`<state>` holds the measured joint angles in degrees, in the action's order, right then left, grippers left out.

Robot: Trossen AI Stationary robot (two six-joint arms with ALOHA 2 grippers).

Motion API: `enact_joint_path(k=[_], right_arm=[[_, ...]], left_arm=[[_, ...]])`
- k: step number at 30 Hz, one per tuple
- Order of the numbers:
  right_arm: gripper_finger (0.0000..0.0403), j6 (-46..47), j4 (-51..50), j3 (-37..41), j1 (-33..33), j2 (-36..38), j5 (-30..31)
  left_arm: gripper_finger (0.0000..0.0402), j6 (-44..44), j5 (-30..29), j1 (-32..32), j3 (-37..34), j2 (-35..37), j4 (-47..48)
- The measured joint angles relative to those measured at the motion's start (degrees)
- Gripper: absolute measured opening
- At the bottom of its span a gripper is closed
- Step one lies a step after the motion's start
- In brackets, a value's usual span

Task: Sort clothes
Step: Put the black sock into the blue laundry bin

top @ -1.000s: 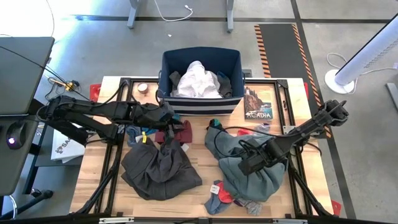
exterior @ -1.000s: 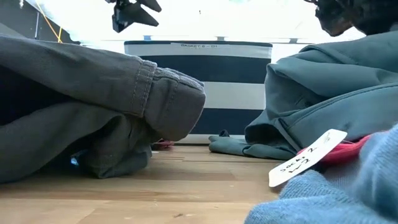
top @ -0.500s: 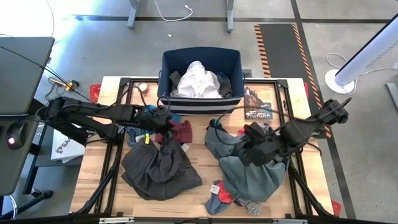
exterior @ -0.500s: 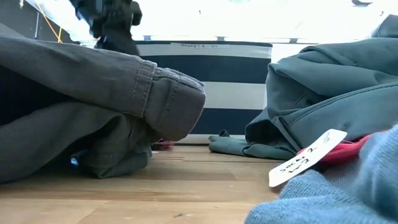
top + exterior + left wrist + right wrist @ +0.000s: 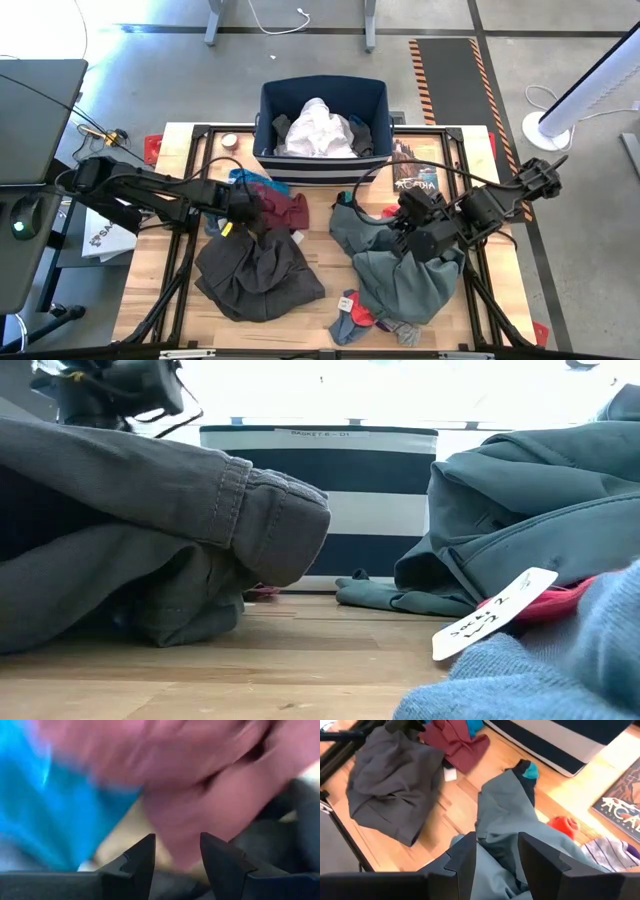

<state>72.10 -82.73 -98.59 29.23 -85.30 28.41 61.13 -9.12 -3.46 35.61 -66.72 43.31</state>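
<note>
The wooden table (image 5: 150, 255) filled the middle of the high view, and the navy striped bin (image 5: 323, 165) sat at its upper centre with a white garment (image 5: 316, 128) already piled inside. Lower left of centre lay the dark grey-brown trousers (image 5: 256, 272), bunched and untouched; lower right of centre the grey-green shirt (image 5: 405, 280) spread in a heap. Just below the bin, left of centre, the maroon piece (image 5: 283, 210) rested against the bright blue piece (image 5: 250, 182). Down at the bottom centre, the small socks (image 5: 352, 310) sat beside the shirt's edge. The left gripper (image 5: 238, 203) hovered right at the maroon and blue pair, and its wrist view showed two parted fingers (image 5: 142, 857) with maroon cloth just beyond them and nothing between them: released, empty. The right gripper (image 5: 412, 230) hung over the upper part of the shirt, its fingers (image 5: 465, 857) likewise spread apart above the fabric, gripping nothing. My read: this was the reach-and-pick step, with some garments sorted and the rest waiting. The next move called for the left gripper to drop onto a raised fold of the maroon cloth and pinch only that layer, since the blue piece lay touching it and could ride along.
</note>
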Motion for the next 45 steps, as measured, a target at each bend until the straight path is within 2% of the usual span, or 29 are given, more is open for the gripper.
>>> enact_joint_path(k=[4, 11, 18, 22, 26, 29, 31, 33, 35, 45], right_arm=[[0.0142, -0.11, -1.08, 0.0, -0.25, 0.0, 0.04], [0.0142, -1.62, -3.25, 0.07, -2.29, 0.0, 0.24], [0.0142, -4.77, -3.24, 0.07, -4.38, 0.0, -0.01], [0.0142, -5.56, -3.23, 0.07, -5.31, 0.0, -0.89], [0.0142, -6.6, -3.2, 0.08, -6.04, 0.0, -1.6], [0.0142, -6.66, -3.2, 0.09, -6.52, 0.0, -2.05], [0.0142, -6.62, -3.2, 0.09, -6.63, 0.0, -2.12], [0.0142, -6.62, -3.23, 0.09, -6.64, 0.0, -2.12], [0.0142, -6.62, -3.23, 0.09, -6.63, 0.0, -2.15], [0.0142, -6.61, -3.25, 0.09, -6.6, 0.0, -2.17]], left_arm=[[0.0152, 6.05, -0.35, -1.5, -1.54, 0.02, 0.72], [0.0152, 6.19, -0.95, -1.43, -3.1, 0.02, -1.74], [0.0152, 0.12, -1.73, -1.38, -2.96, -0.59, -10.05], [0.0152, 0.55, -3.3, 0.07, -3.01, -3.19, -8.69], [0.0151, -3.18, -2.93, 1.97, -3.01, -7.13, -10.64], [0.0134, -4.81, -1.81, 2.87, -2.96, -9.3, -11.94], [0.0099, -5.06, -1.42, 2.99, -2.63, -9.43, -11.97], [0.0044, -5.96, -1.72, 2.45, -2.37, -8.38, -11.76], [0.0015, -6.39, -3.38, 1.59, -1.69, -6.1, -11.71], [0.0004, -6.41, -11.97, 0.65, 3.15, 11.2, -4.37]])
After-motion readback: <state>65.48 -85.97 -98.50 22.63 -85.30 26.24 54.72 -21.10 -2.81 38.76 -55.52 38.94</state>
